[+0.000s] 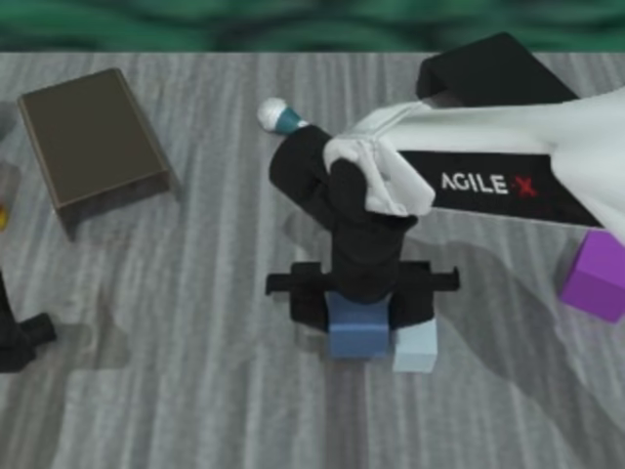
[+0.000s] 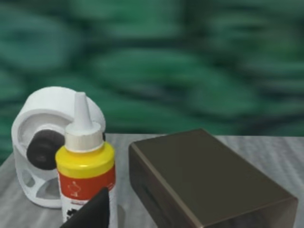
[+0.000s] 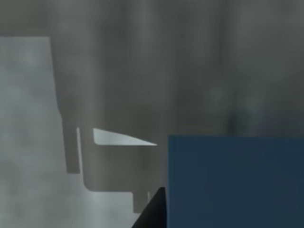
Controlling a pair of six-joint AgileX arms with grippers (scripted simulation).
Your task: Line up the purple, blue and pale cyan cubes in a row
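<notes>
Near the table's middle the blue cube (image 1: 356, 340) rests on the wood with my right gripper (image 1: 361, 305) straight above it and shut on it. In the right wrist view one black fingertip (image 3: 156, 211) presses against the blue cube (image 3: 235, 183). The smaller pale cyan cube (image 1: 415, 348) stands right beside the blue one, on its right. The purple cube (image 1: 596, 276) sits at the right edge, partly under my right arm. My left gripper (image 1: 24, 337) is parked at the left edge, open and holding nothing.
A dark brown box (image 1: 93, 137) (image 2: 209, 183) lies at the back left. A teal-handled microphone (image 1: 283, 117) pokes out behind my right arm. A yellow glue bottle (image 2: 85, 168) and a white round holder (image 2: 40, 142) stand near the left arm.
</notes>
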